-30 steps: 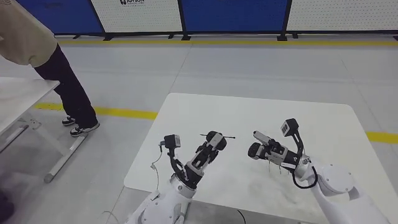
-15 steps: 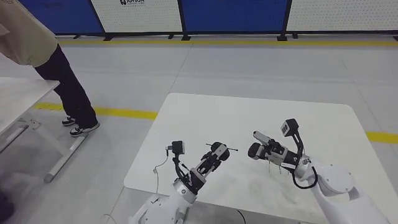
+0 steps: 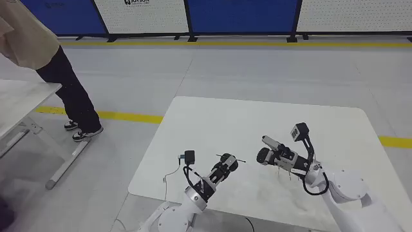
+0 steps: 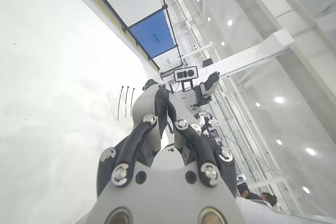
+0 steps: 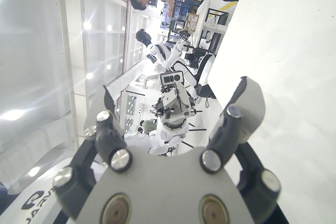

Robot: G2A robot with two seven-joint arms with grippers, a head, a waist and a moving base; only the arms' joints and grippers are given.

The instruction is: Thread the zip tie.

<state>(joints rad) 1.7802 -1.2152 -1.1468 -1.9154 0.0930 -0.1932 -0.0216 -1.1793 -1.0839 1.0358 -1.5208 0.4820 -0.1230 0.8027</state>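
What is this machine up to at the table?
A two-armed robot is working on threading a thin black plastic zip tie. Its left hand is shut on that tie and holds it well above the white table. Its right hand hangs open a short way off, facing the left one, with nothing in it. Three spare thin black zip ties lie side by side on the table near the right arm. I can't make out a closed loop in the held tie.
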